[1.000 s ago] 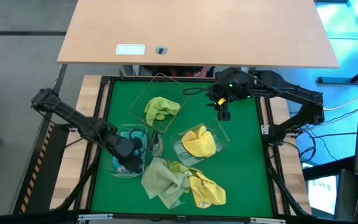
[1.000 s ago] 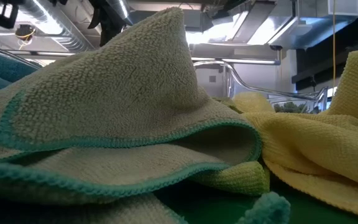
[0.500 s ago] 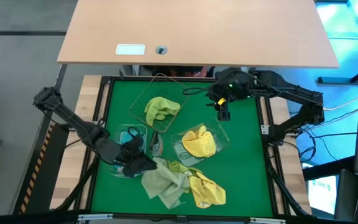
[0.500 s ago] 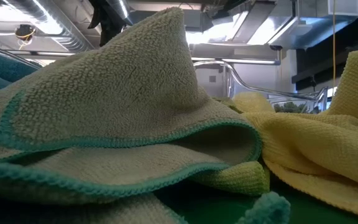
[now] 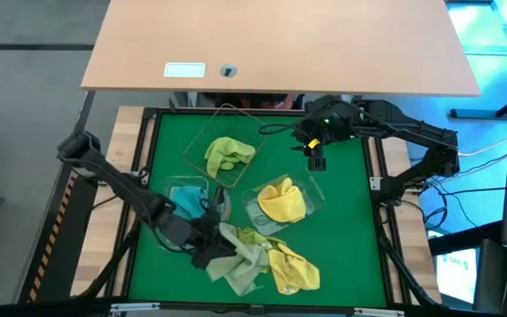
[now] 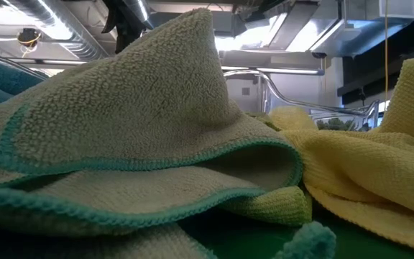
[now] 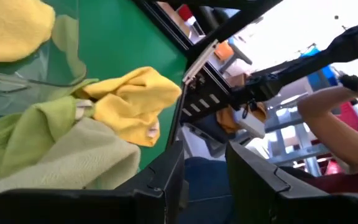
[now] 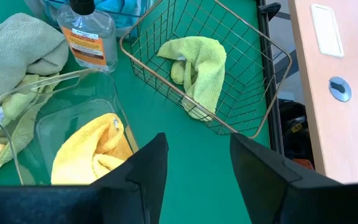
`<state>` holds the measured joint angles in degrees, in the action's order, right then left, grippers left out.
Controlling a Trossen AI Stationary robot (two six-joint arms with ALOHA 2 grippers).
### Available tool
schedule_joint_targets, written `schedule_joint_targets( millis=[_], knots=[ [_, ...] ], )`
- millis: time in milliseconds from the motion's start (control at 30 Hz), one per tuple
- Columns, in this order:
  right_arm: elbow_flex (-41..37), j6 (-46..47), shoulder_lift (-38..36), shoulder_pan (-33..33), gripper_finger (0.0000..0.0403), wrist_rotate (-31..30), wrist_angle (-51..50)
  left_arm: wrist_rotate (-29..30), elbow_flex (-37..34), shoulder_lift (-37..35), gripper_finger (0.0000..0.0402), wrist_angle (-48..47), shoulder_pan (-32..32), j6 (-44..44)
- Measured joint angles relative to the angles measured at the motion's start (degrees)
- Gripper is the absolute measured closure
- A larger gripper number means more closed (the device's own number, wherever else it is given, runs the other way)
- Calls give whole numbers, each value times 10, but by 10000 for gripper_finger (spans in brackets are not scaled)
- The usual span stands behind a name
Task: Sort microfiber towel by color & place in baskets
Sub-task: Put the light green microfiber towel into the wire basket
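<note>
Green desk (image 5: 341, 238) carries the pile; left gripper (image 5: 208, 251) hovers at the pale olive towel (image 5: 232, 258), jaws spread; right gripper (image 5: 316, 158) waits, jaws spread.

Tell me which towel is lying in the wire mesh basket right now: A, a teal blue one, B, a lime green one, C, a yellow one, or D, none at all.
B: the high view shows a lime green towel inside the wire mesh basket, and the right wrist view shows the same.
</note>
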<state>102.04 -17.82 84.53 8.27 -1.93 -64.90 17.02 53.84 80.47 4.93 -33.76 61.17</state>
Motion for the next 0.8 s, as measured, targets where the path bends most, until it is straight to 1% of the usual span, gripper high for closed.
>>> schedule_joint_targets(
  millis=[267,500,600,700,800],
  knots=[
    [0,0,0,0,230,0,1,5,0,37,285,12,0,-3],
    [0,0,0,0,230,5,-10,23,0,62,247,13,2,-10],
    [-1,0,0,0,230,56,-33,37,0,66,231,12,4,-36],
    [-19,0,-3,-1,230,110,-26,53,0,66,224,13,7,-82],
    [-43,-3,-6,-1,230,136,-23,64,0,66,223,12,7,-129]
  ],
)
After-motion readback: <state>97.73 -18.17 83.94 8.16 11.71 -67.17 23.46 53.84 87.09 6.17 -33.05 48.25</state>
